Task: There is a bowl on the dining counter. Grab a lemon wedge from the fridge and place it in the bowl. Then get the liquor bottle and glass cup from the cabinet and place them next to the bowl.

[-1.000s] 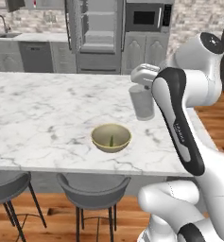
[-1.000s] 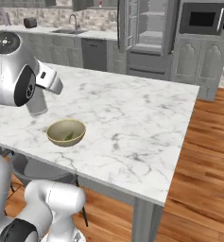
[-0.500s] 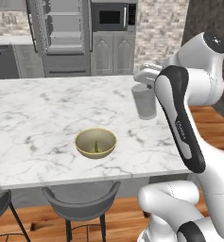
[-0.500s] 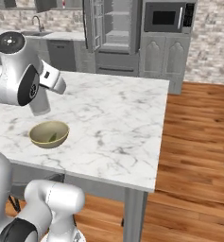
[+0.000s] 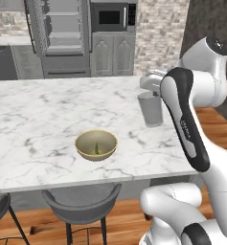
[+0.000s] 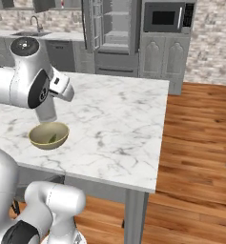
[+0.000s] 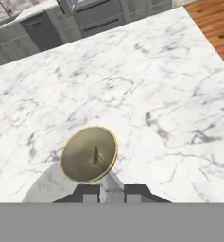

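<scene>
Left base view: the cup [image 5: 151,108] is at the middle right of the picture, upright, above the white marble counter [image 5: 33,119]. The hand [image 5: 152,83] is clenched on the cup's rim from above. The white arm [image 5: 187,119] bends up from the lower right. The bowl [image 5: 96,145] sits on the counter at the middle of the picture, down and left of the cup and apart from it. A small lemon wedge [image 5: 96,149] lies inside the bowl. The fridge [image 5: 57,36] stands at the top left with its doors open. Two grey stools [image 5: 81,201] show at the bottom edge under the counter.

In the right base view the cup [image 6: 46,109] is at the left, just above the bowl [image 6: 49,135].

In the hand view the bowl [image 7: 89,153] is at the lower middle, and the see-through cup [image 7: 52,186] shows faintly at the bottom.
</scene>
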Tool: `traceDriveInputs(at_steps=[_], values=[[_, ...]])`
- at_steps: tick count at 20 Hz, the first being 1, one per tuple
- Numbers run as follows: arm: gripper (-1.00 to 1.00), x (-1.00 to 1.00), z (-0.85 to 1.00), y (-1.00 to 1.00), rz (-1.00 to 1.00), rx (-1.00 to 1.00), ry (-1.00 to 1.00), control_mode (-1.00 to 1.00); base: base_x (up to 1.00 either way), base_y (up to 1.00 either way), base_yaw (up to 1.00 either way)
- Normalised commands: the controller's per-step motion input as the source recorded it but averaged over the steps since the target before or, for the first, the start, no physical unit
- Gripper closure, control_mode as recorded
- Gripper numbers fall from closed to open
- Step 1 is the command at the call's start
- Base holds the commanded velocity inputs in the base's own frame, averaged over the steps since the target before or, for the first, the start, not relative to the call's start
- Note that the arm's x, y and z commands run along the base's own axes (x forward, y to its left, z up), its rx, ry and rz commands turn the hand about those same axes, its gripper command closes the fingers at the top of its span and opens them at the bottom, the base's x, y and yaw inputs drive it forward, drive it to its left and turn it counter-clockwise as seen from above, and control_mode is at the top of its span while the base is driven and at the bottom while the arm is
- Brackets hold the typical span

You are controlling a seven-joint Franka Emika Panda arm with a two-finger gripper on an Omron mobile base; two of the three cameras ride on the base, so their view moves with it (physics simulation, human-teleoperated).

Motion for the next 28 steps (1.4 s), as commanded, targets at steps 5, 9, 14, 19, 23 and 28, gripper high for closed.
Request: traceDriveInputs(at_steps=[5,9,14,19,23,28], values=[[1.00,0.35,-0.74,-0.57,0.18,0.00,0.01,-1.00,0.00,0.00,0.00],[1.00,0.55,-0.77,-0.65,0.20,0.00,0.00,-1.00,0.00,0.00,0.00],[1.00,0.68,-0.73,-0.19,0.14,-0.02,-0.02,-1.00,0.00,0.00,0.00],[1.00,0.78,-0.58,0.00,0.09,0.00,-0.01,-1.00,0.00,0.00,0.00],[1.00,0.69,-0.49,0.00,0.09,0.00,0.00,-1.00,0.00,0.00,0.00],[1.00,0.53,-0.57,0.05,0.09,0.00,0.00,-1.00,0.00,0.00,0.00]])
